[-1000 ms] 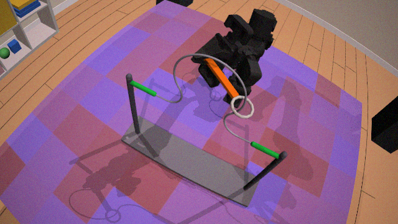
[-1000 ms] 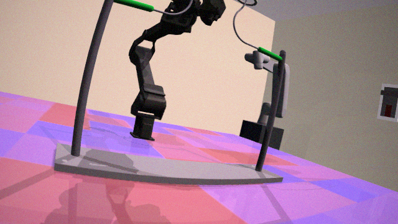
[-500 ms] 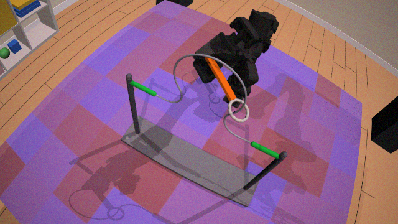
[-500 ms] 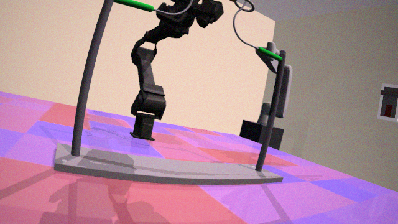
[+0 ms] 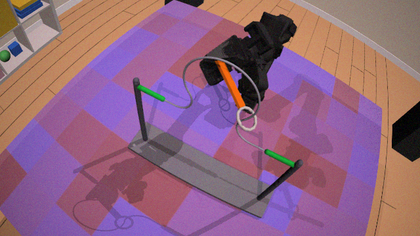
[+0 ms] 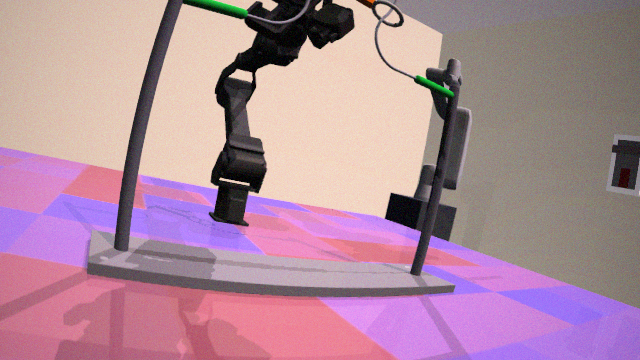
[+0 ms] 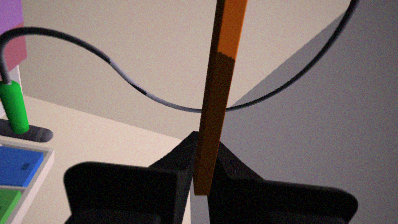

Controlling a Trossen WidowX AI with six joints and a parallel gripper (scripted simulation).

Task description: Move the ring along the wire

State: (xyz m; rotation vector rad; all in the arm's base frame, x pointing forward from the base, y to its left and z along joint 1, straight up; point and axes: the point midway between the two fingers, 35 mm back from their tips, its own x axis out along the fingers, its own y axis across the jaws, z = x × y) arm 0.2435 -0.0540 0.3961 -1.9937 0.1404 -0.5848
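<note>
The pale ring (image 5: 256,121) (image 6: 401,20) surrounds the thin grey wire (image 5: 260,98) (image 6: 377,42) (image 7: 300,75), at a bend between the big arch and the right green part (image 5: 279,158) (image 6: 434,86). Whether ring and wire touch cannot be told. The left green part (image 5: 151,93) (image 6: 216,7) is farther off. One green part (image 7: 14,107) shows at the left in the wrist view. The orange handle (image 5: 231,83) (image 6: 366,2) (image 7: 231,30) slants up and back from the ring. My gripper (image 7: 201,137) is shut on its far end, behind the arch in the top view.
Two dark posts (image 5: 140,111) (image 5: 279,180) (image 6: 145,125) (image 6: 435,185) rise from the grey base (image 5: 197,180) (image 6: 300,280). The wire's arch crosses in front of the gripper and handle in the top view. A shelf (image 5: 42,33) stands at the left edge of the room.
</note>
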